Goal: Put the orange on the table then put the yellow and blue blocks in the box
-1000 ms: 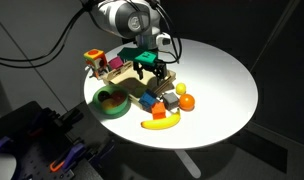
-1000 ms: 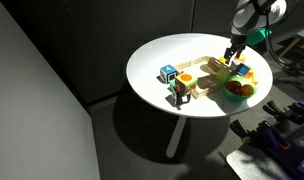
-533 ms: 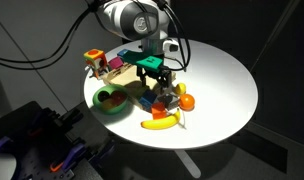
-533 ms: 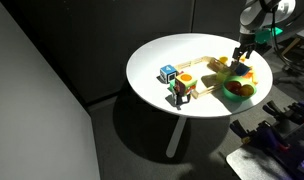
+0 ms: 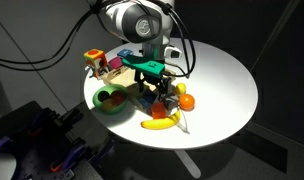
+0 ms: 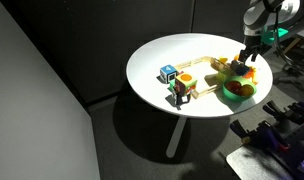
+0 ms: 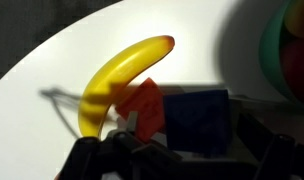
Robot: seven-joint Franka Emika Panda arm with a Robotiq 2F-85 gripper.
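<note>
the end effector (image 5: 155,88), jaws spread and empty, has slid off the wooden box (image 5: 118,76) and dropped over the block cluster. the orange (image 5: 187,101) already sits on the surface (image 5: 227,80), so the blocks likely come next. the wrist view clearly shows the blue block (image 7: 197,120) ahead of the jaws, beside the banana (image 7: 122,80).

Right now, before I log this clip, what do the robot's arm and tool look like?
The arm is built of rounded, pale grey-white segments with darker joint rings. Black cables trail from it. At the wrist sits a teal-green bracket, seen in both exterior views; below it, the tool is black and blocky. In the wrist view its fingers show only as dark, blurred shapes. No markings are legible.
</note>
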